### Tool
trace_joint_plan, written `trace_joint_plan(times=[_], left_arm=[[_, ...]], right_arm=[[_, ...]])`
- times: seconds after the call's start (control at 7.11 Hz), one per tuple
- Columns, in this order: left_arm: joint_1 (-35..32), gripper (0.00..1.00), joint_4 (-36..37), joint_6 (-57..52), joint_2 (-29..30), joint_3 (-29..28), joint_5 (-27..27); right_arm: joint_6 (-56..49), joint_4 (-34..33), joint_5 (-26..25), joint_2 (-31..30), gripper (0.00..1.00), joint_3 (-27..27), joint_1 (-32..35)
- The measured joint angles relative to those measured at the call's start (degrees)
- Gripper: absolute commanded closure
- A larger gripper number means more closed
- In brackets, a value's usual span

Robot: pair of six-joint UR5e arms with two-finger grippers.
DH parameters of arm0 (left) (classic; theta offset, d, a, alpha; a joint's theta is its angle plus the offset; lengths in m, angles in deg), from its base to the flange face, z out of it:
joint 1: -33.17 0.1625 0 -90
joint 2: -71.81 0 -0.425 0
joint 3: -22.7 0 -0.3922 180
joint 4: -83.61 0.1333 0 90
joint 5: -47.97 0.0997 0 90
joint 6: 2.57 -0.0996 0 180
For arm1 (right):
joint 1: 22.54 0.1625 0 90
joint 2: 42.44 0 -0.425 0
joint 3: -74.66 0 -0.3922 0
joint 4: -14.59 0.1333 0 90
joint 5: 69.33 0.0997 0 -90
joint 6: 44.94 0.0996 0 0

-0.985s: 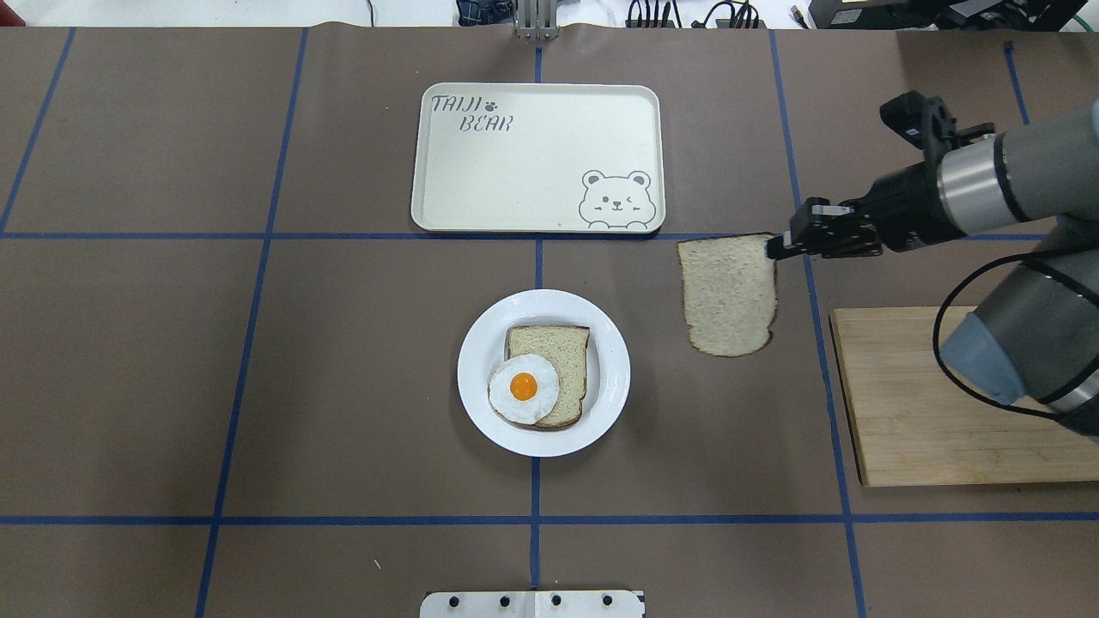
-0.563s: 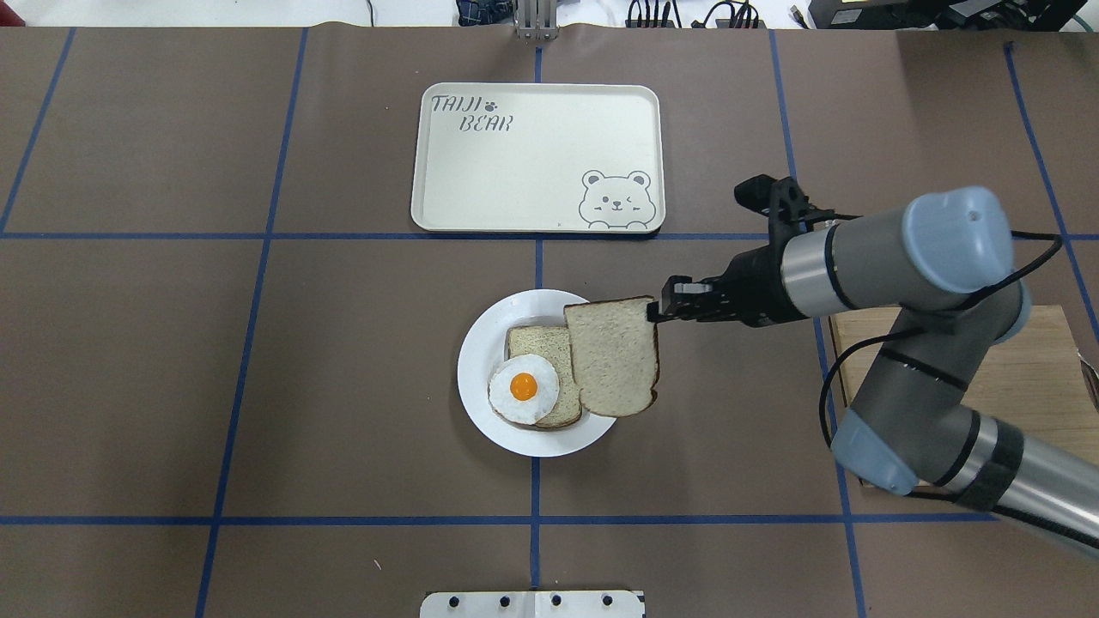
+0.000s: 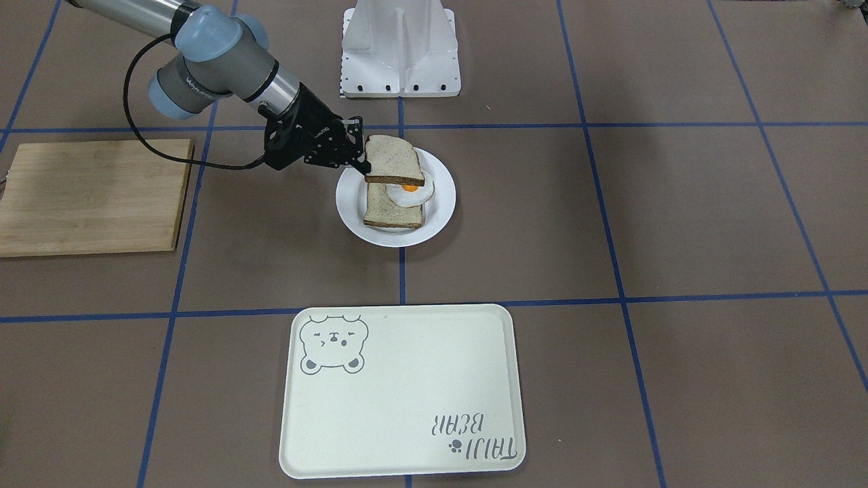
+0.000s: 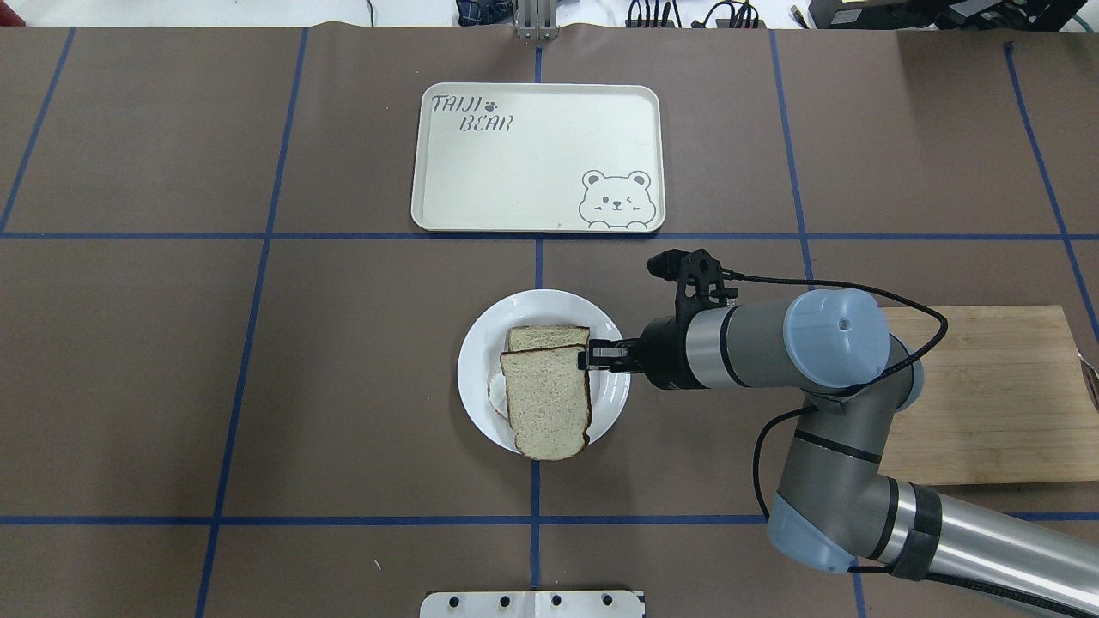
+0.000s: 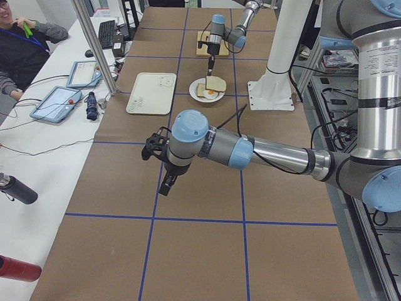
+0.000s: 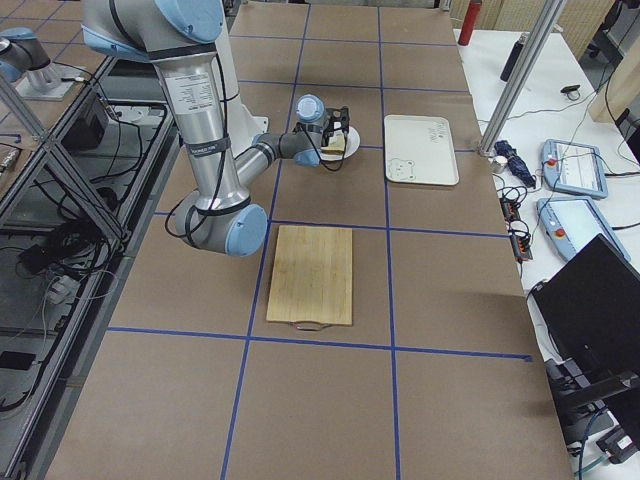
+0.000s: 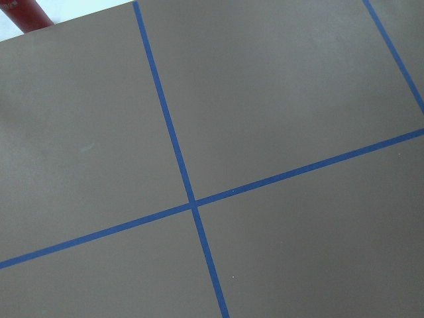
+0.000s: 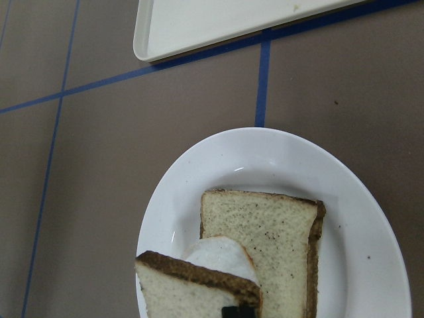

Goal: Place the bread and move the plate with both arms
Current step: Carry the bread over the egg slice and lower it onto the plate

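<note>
Overhead exterior: plate [image 4: 470,369] on brown, seemingly paper-covered, blue-taped table [image 4: 129,386].

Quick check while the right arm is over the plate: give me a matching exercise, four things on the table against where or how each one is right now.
Things:
1. bread
2. plate
3. tray
4. cutting board

States:
A. bear drawing in one corner, across the table from the robot
B. pinched by the right gripper, held over the fried egg
C. wooden, on the table on the robot's right
D. carries a squarer slice and the egg

Pairs: 1-B, 2-D, 3-A, 4-C.
</note>
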Motion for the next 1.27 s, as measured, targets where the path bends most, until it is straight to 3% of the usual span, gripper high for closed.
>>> trace_joint_plan(times=[0.84,0.98,1.13,1.27], left_arm=[[0.04,0.02,0.00,0.02,0.00,-0.34,0.07],[0.04,0.02,-0.01,0.02,0.00,-0.37,0.07],[0.04,0.02,0.01,0.02,0.00,-0.37,0.07],[0.04,0.02,0.00,0.15,0.00,-0.33,0.05]], right_arm=[[-0.73,0.23,-2.54,3.96,1.00,-7.12,1.62],[-0.75,0.12,-3.90,4.02,0.68,-7.60,1.01],[-0.70,0.09,-5.11,4.01,0.29,-7.73,0.41],[-0.53,0.03,-5.63,3.98,0.00,-7.59,0.29]])
